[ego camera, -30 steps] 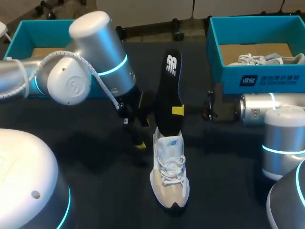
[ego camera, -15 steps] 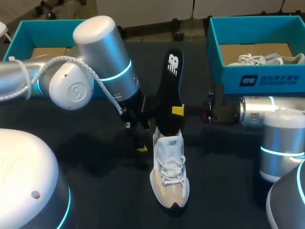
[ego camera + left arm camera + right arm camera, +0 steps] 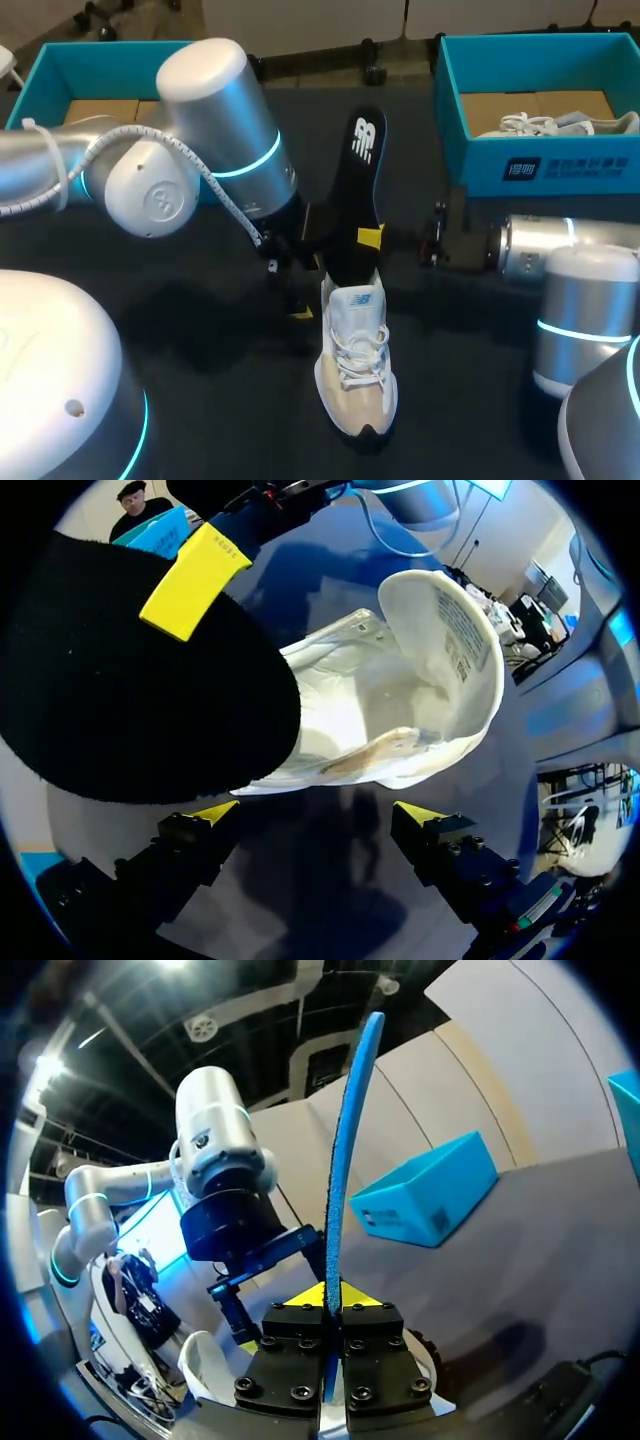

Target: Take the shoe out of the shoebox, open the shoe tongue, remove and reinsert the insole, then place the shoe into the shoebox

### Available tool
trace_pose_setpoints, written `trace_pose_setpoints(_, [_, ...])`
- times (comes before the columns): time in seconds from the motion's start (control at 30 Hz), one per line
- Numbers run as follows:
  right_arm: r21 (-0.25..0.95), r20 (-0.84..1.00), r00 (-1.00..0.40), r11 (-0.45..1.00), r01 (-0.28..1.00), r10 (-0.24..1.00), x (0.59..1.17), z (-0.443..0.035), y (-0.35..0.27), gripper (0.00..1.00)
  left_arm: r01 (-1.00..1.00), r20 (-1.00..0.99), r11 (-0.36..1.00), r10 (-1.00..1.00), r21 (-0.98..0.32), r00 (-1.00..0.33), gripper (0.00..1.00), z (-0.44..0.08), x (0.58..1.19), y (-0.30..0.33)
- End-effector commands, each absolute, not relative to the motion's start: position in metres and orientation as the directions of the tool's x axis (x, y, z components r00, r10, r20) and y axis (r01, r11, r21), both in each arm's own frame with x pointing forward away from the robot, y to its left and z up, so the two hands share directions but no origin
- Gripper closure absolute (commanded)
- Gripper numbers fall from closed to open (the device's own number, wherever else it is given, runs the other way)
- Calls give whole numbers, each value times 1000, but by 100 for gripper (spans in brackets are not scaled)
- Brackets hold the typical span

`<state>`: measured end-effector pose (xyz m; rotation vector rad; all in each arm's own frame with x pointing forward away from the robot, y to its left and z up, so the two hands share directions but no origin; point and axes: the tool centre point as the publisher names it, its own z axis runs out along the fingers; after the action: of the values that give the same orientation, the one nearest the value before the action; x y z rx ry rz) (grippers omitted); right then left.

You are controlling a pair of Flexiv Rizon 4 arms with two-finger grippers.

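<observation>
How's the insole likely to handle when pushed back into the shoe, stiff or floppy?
Probably semi-stiff: pinched low in the right gripper, the insole stands tall with only a slight bow. It looks thin edge-on, so likely light and apt to buckle if its end jams inside the shoe. The shoe may slide; the left gripper is open, not holding it.

1. The insole's [image 3: 358,190] lower end is still above the shoe's opening.
2. Just above the shoe, the right gripper [image 3: 368,238] shows one yellow tip; the other is hidden behind the insole.
3. Beside the shoe's heel, the left arm [image 3: 215,120] leaves most of the left gripper [image 3: 288,290] in view.
4. In the right wrist view, the right gripper's body hides most of the shoe.
</observation>
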<state>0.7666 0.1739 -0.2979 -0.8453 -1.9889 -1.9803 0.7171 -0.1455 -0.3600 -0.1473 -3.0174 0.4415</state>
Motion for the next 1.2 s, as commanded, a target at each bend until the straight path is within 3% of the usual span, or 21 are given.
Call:
trace_pose_setpoints(0.03, [843, 531, -806, -68, 533, 262, 765, -301, 178, 100, 81, 68, 951, 105, -298, -992, 0, -362, 716, -143])
trace_pose_setpoints(1.2, [801, 592, -795, 18, 599, 133, 741, -342, 163, 100, 81, 70, 951, 106, -298, -992, 0, -362, 717, -143])
